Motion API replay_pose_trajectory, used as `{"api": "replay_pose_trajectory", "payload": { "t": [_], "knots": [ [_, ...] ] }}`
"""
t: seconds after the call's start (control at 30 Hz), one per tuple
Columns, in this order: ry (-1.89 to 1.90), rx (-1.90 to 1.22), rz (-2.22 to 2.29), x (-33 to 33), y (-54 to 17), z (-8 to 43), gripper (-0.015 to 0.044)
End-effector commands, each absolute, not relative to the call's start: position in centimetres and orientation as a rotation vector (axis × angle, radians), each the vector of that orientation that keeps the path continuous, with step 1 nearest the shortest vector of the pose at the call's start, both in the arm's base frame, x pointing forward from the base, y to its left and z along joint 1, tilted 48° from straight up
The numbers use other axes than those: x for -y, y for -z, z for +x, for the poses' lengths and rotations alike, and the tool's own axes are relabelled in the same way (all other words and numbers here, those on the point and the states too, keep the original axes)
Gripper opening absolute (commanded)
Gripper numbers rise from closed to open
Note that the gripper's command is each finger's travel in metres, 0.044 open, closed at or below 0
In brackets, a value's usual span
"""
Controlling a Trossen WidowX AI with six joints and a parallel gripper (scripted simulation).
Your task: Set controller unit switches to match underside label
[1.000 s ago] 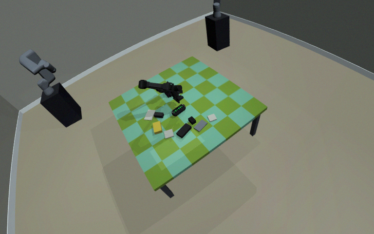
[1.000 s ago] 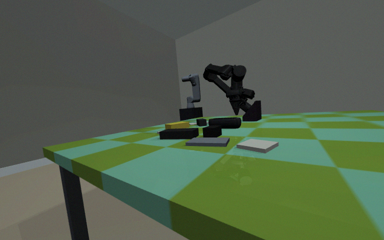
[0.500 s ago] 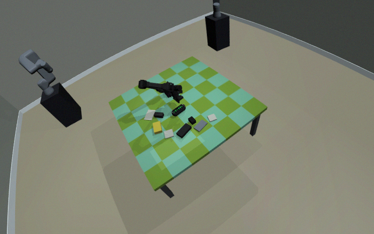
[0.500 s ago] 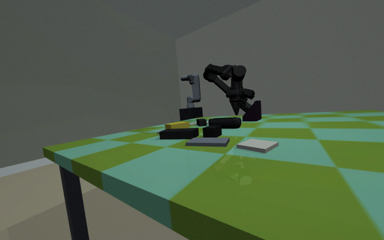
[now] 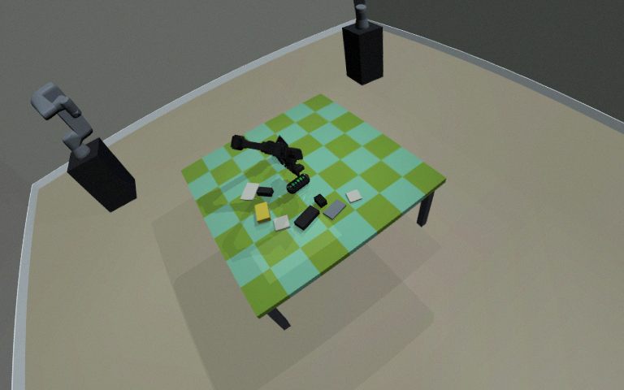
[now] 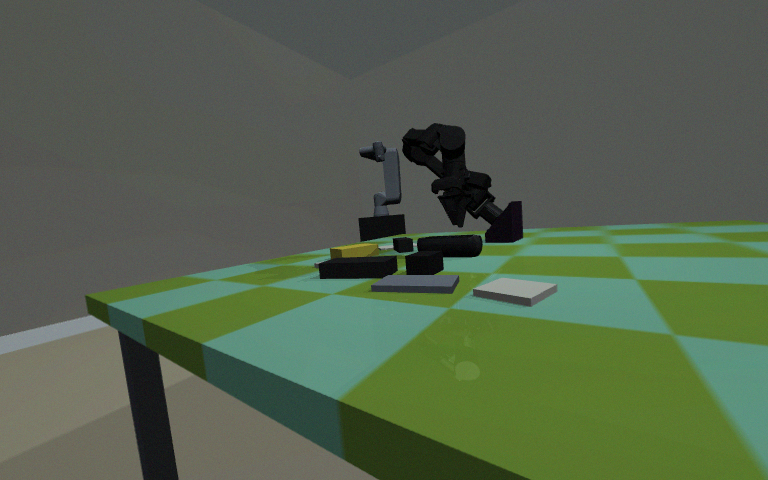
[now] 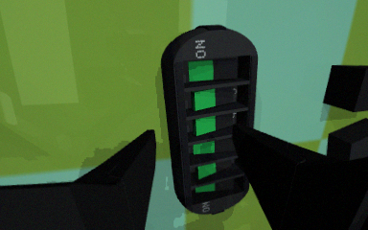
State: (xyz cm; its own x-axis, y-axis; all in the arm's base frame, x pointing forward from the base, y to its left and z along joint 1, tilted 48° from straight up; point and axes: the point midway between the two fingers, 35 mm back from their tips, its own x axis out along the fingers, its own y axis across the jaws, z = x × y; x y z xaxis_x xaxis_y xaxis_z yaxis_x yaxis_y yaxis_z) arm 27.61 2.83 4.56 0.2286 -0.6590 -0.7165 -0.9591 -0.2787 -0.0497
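The dark grey controller unit [image 5: 293,188] [image 6: 450,245] [image 7: 230,44] sits on the bench with its switches up. In the wrist view its six rockers run in a column, each showing a green end on the left. The upper three green patches look larger than the lower three; I cannot tell surely which ends are pressed down. "ON" is printed at both ends. The underside label is hidden. My gripper [image 5: 300,173] [image 6: 459,225] [image 7: 194,134] is open and empty, above the unit; in the wrist view its right fingertip overlaps the unit's right edge and its left fingertip is beside it.
Around the unit lie a yellow block [image 5: 262,211] [image 6: 353,250], a long black block [image 5: 306,218] [image 6: 357,268], small black blocks [image 5: 320,200] [image 5: 265,192], a grey-blue plate [image 5: 334,209] [image 6: 415,284] and white plates [image 5: 353,196] [image 5: 281,223] [image 5: 249,191]. Other arms stand on pedestals beyond the table.
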Motion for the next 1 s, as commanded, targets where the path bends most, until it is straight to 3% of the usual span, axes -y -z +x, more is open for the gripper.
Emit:
{"api": "replay_pose_trajectory", "payload": {
  "t": [0.0,0.17,0.4,0.97],
  "knots": [
    [-0.858,-1.531,-1.964,-2.2,-6.0,29.1,0.0315],
    [-0.919,-1.58,-1.895,-1.2,-8.5,30.7,0.044],
    [-0.983,-1.625,-1.814,0.3,-11.4,32.0,0.044],
    [-0.983,-1.623,-1.814,1.8,-10.0,32.3,0.044]
  ]
}}
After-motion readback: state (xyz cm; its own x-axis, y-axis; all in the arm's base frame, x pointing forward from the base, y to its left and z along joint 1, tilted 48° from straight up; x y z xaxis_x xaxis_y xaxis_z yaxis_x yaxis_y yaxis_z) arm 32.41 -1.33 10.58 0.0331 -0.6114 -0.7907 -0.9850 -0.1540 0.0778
